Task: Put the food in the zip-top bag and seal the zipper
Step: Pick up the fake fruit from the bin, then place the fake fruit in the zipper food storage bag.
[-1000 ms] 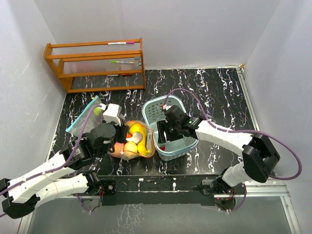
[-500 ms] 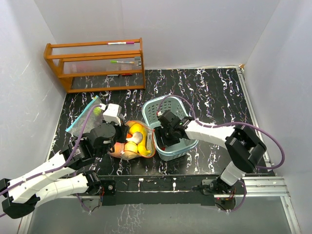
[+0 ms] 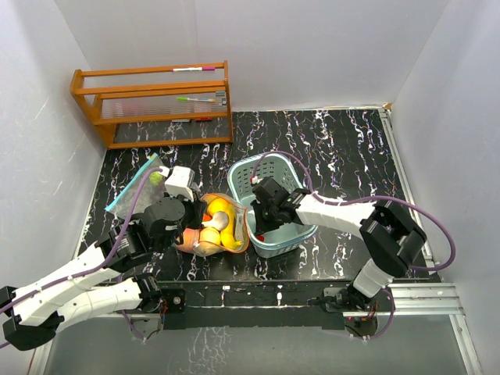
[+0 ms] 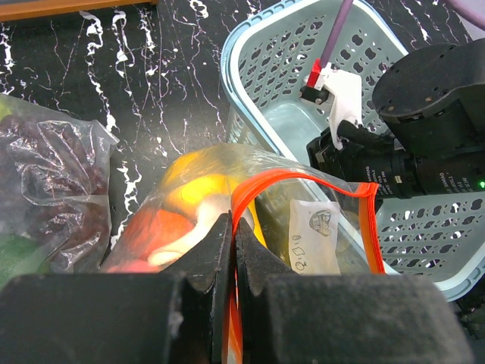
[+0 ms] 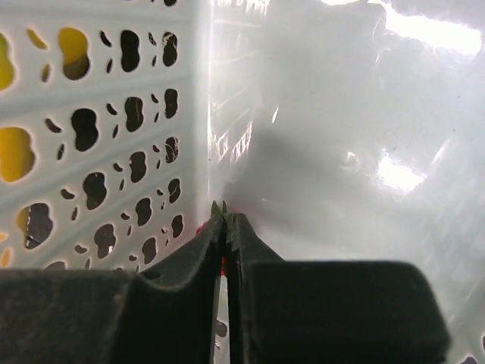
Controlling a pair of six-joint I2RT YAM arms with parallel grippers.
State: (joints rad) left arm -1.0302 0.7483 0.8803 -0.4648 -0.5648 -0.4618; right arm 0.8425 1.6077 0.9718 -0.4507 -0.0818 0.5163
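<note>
The zip-top bag [image 3: 211, 228] lies left of the teal basket [image 3: 293, 168], its orange zipper rim [image 4: 303, 178] gaping toward the basket. Yellow food [image 4: 197, 182] and orange-red food [image 4: 151, 227] show through the plastic. My left gripper [image 4: 233, 220] is shut on the near end of the orange rim. My right gripper [image 5: 225, 212] reaches down into the basket's near left corner by the perforated wall [image 5: 114, 114]. It is shut right by a small red food [image 3: 260, 236]. A green tip pokes out past the fingertips, and most of that food is hidden behind them.
A wooden rack [image 3: 152, 101] with pens stands at the back left. A second clear bag [image 3: 141, 187] with dark and green contents lies behind my left arm. White walls close in the black marbled table [image 3: 344, 148] on three sides.
My right gripper has shifted down into the basket's near corner, and its jaws have gone from open to shut. The left gripper and the bag have not moved.
</note>
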